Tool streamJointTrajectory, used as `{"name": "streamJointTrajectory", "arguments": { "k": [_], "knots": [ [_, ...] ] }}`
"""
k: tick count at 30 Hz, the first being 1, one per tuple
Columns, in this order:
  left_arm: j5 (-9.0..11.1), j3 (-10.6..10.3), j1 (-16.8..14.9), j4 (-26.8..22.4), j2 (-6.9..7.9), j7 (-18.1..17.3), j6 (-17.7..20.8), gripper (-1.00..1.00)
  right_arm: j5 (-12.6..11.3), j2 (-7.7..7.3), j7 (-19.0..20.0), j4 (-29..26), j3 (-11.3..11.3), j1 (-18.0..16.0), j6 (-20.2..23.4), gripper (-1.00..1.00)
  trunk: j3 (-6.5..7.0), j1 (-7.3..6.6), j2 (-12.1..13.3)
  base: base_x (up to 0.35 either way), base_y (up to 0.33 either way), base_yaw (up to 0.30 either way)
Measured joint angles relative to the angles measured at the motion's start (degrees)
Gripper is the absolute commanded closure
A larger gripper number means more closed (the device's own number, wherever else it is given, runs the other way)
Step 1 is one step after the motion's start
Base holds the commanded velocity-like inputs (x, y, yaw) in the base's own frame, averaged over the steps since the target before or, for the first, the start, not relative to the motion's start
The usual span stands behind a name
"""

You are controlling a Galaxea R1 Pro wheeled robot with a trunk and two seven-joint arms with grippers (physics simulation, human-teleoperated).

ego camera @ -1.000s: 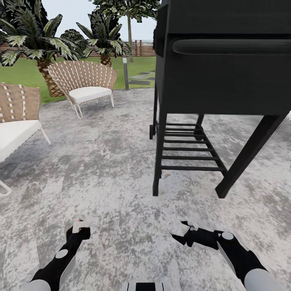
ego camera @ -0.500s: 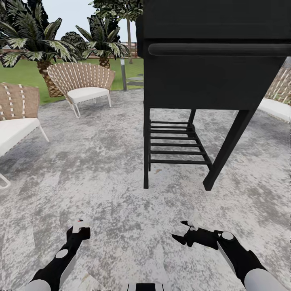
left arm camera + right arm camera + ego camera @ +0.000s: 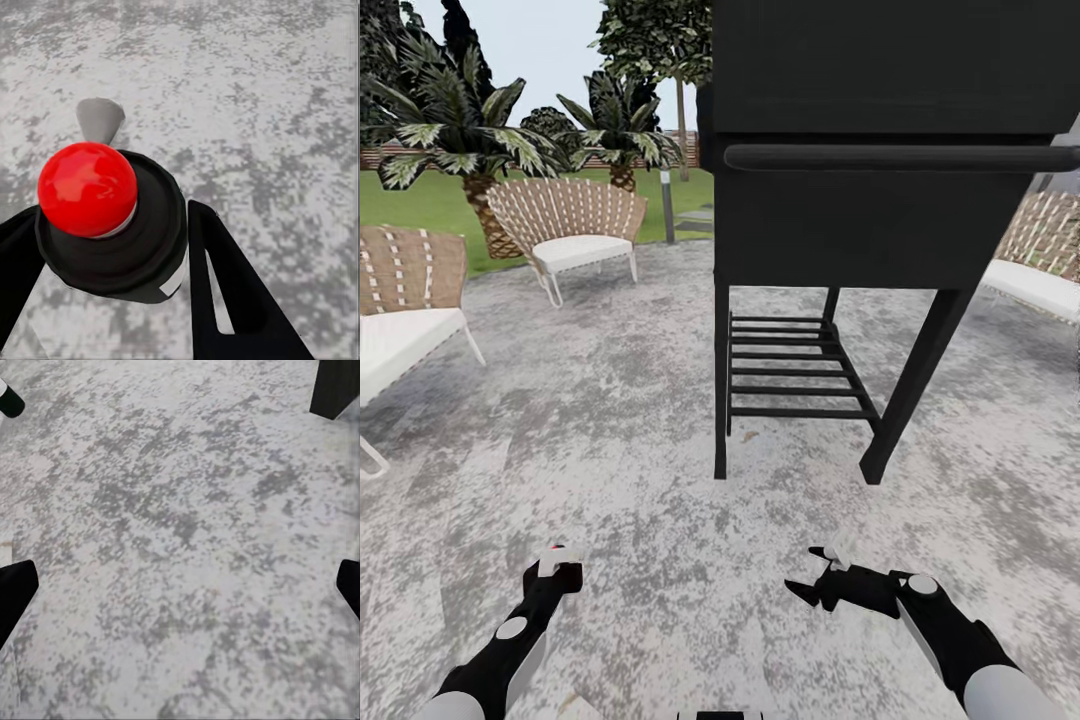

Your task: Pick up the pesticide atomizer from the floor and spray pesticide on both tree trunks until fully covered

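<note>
The robot is standing on a mottled grey patio floor [image 3: 610,420]. One big black grill [image 3: 860,180] on four legs is filling the upper right. Three woven chairs with white cushions are standing around — two at the left [image 3: 575,225], one at the right [image 3: 1040,265]. On the green lawn [image 3: 420,200], two palms [image 3: 470,140] and one pale tree trunk [image 3: 682,125] are showing. The left gripper [image 3: 112,247] is holding the atomizer [image 3: 112,225] — one red ball on a black cap — jaws clamped on it. The right gripper [image 3: 180,585] has its jaws wide apart over the floor.

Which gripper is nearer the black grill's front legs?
Right. The right gripper hangs over the paving just short of the grill, roughly below its front legs; the left gripper, shut on the atomizer, is off to the grill's left, farther away.
</note>
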Motion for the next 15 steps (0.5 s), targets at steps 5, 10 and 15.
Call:
{"name": "streamJointTrajectory", "arguments": {
  "k": [5, 10, 15],
  "knots": [
    [-0.17, -0.22, 0.12, 0.59, 0.2, -0.07, 0.28, 1.0, 0.18, 0.11, -19.22, 2.82, 0.03, 0.09, -4.85, -1.0, 1.27, -0.12, 0.07, 0.0, 0.0, 0.0],
    [-0.24, -0.33, 3.33, 1.07, 0.06, 0.18, 0.32, 1.0, 0.06, 1.75, -37.58, 25.09, -0.25, 0.75, -28.79, -1.0, 2.38, -0.26, 0.13, 0.0, 0.0, 0.0],
    [-0.18, -0.18, 7.22, 1.02, 0.14, 0.27, 0.26, 1.0, 0.26, 2.29, -45.99, 32.86, -0.21, 4.79, -34.71, -1.0, 3.49, -0.38, 0.2, 0.0, 0.0, 0.0]
  ]
}}
